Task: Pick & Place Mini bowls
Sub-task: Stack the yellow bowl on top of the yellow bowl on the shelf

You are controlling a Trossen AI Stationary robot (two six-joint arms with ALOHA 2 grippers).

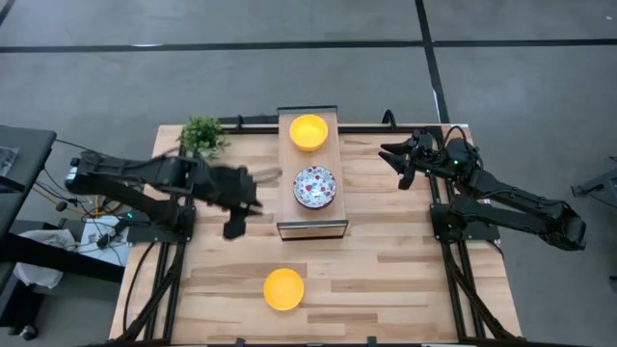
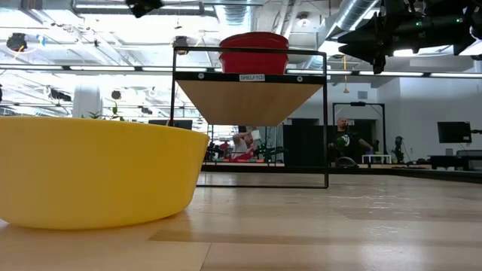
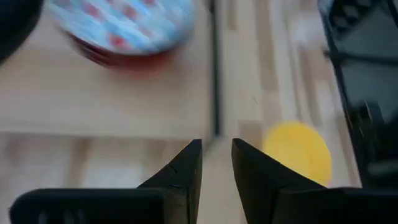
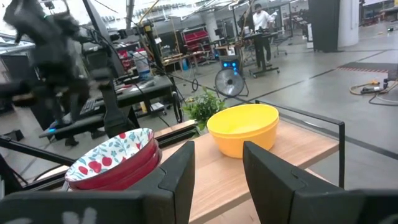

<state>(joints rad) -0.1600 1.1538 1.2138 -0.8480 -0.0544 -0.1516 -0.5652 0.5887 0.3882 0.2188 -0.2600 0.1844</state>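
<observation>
Left wrist view is showing the left gripper (image 3: 216,163) with its fingers (image 3: 186,167) partly open, a clear gap between them and nothing pinched. Beyond them the floral bowl (image 3: 124,28) is sitting on the raised wooden shelf (image 3: 93,99), and the lone yellow bowl (image 3: 297,152) is lying lower down on the desk (image 3: 249,62). From above, that gripper (image 1: 234,224) is hovering just beside the shelf's (image 1: 318,224) left edge, blurred as if moving.

Right gripper (image 4: 217,165) is waiting with its fingers (image 4: 177,171) spread apart and empty, aimed across the shelf at the second yellow bowl (image 4: 244,129) and the floral bowl (image 4: 115,158), which looks like a stack of more than one. Overhead, this arm's gripper (image 1: 405,159) is hanging over the far right part of the desk (image 1: 405,280), well apart from the shelf.

Judging by how things are lying, the job is partly done: a yellow bowl (image 1: 308,131) and the floral bowl (image 1: 315,186) are already resting on the shelf, while one yellow bowl (image 1: 283,288) near the desk's front edge is still needing a pick. A small potted plant (image 1: 203,135) is standing at the far left corner, outside the work
</observation>
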